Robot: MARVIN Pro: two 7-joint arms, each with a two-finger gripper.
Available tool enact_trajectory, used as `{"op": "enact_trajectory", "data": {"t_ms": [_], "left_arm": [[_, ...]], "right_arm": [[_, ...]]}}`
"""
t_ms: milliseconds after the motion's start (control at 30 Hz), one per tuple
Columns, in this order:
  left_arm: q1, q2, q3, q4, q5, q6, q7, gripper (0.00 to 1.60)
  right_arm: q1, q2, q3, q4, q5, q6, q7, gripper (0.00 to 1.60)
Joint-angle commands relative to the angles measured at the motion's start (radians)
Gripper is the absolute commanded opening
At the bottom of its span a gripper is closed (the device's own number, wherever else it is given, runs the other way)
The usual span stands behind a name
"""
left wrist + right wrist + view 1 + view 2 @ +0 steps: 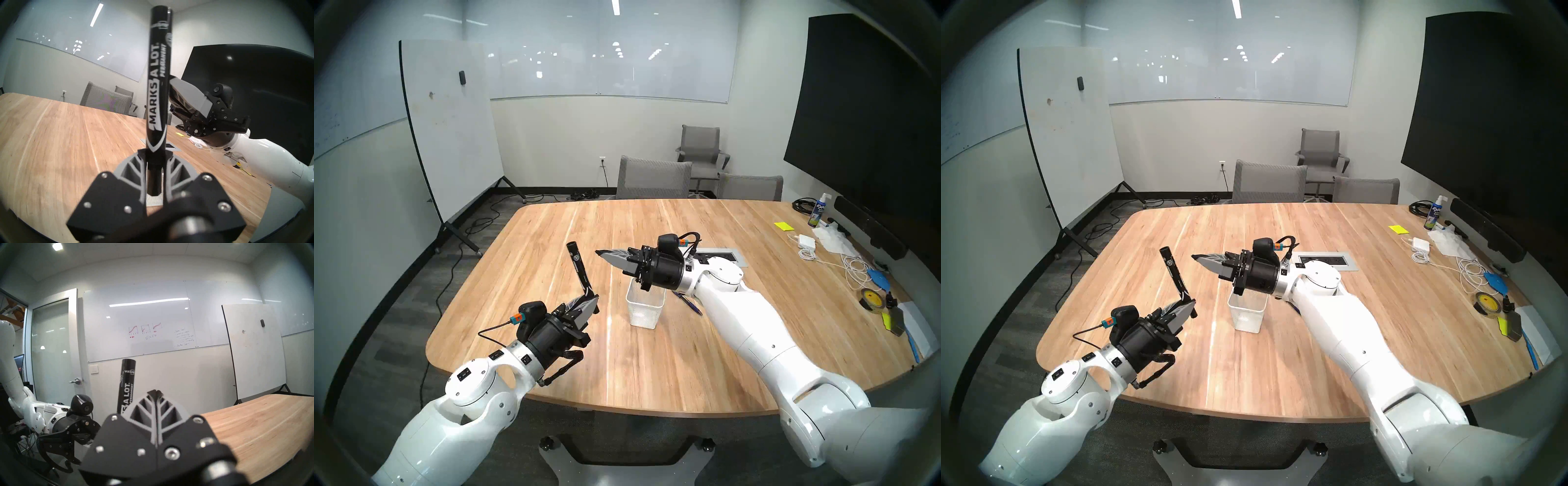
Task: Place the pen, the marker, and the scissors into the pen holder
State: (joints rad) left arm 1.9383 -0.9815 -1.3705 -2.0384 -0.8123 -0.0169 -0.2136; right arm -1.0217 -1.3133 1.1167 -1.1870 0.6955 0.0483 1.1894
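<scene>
The marker (579, 270) stands nearly upright above the table (551, 244), tilted a little away from the holder (644, 307), with its lower end clamped between the fingers of the left gripper (589, 303); the left wrist view shows the barrel (157, 95) rising from between the two grey fingers (131, 167), white lettering running up it. The white mesh holder stands on the table just to the right of that gripper, upright, and nothing shows inside it from the head views. The pen (689, 303) lies flat on the table just beyond the holder's right side, partly hidden under the right arm (738, 325). The right gripper (602, 254) hangs above and slightly behind the holder, pointing left toward the marker's upper end but apart from it; its fingers (147, 410) are pressed together with nothing between them, as the right wrist view shows, where the marker (126, 387) rises just behind them. The scissors cannot be made out for certain; a lime-green and grey shape (890, 320) lies among the clutter at the table's right edge, next to a tape roll (868, 298) and blue tools, too small to identify. Farther back on that side are a charger with white cable (807, 241), a yellow note pad (784, 226) and a spray bottle (816, 212). Grey chairs (653, 178) stand behind the table and a whiteboard (449, 129) to its left.
</scene>
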Motion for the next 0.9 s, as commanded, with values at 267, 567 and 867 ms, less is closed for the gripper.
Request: {"op": "enact_trajectory", "data": {"t_ms": [267,567,867], "left_arm": [[0.0,0.0,-0.003,-0.023,-0.002,0.0,0.001,0.0],[0.0,0.0,-0.003,-0.023,-0.002,0.0,0.001,0.0],[0.0,0.0,-0.003,-0.022,-0.002,-0.001,0.0,0.0]], "right_arm": [[-0.014,0.013,0.015,-0.051,-0.012,-0.036,-0.007,1.6],[-0.042,0.038,0.017,-0.124,-0.024,-0.044,-0.005,1.6],[-0.043,0.03,0.006,-0.15,-0.037,-0.046,-0.008,1.6]]}}
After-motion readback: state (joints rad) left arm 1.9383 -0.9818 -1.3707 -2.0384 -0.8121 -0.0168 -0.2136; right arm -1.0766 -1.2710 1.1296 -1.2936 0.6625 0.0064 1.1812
